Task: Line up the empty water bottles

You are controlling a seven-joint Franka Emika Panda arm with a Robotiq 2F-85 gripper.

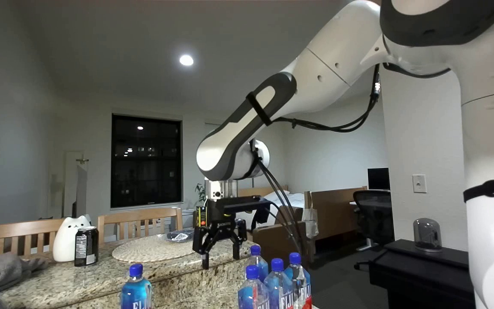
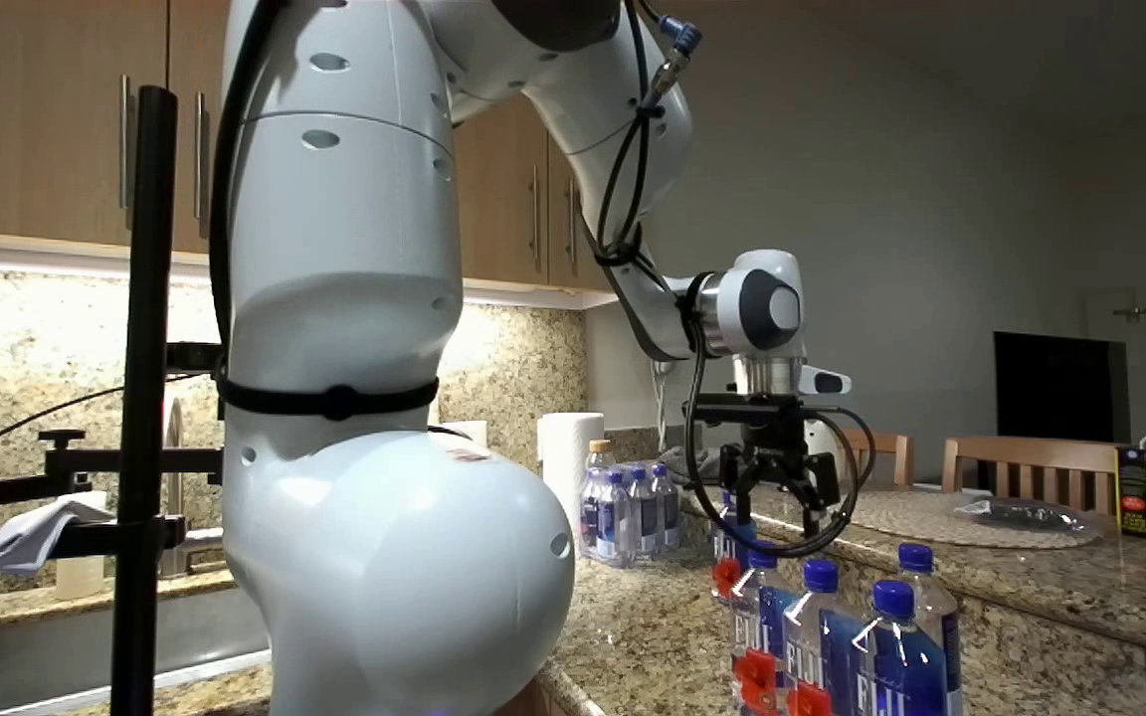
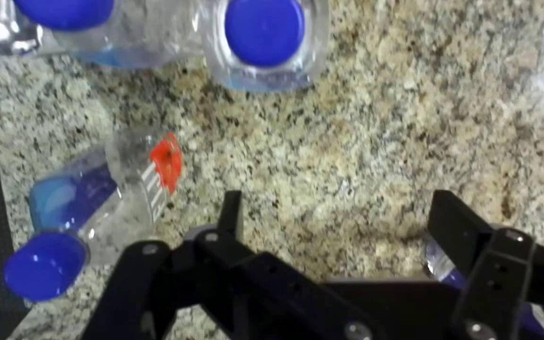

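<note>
- Gripper [image 3: 338, 203]: jaws wide apart, nothing held; bare counter [image 3: 371, 127] shows between them.
- Placement: four bottles [image 1: 278, 285] stand upright, bunched near the counter's right edge as seen in an exterior view. A lone bottle [image 1: 136, 289] stands well away from that edge; further bottles [image 2: 644, 512] occupy the far corner. No full line is formed.
- Left bottle [image 3: 106, 208] in the wrist view (probably one of the four): near the counter's left edge there. A sideways knock could send it over; cause, a light body if empty as stated.
- Hidden bottle [image 3: 442, 264] in the same view: only part shows beside the finger [image 3: 458, 224], and contact cannot be told. Lowering blind there might topple it.
- Cable [image 2: 782, 550]: the loop hangs low by the four. A wide swing could snag them and drag one toward the edge.
- Spacing: the four stand close together. A descent among them, with fingers this spread, would likely shove a neighbour out of line.
</note>
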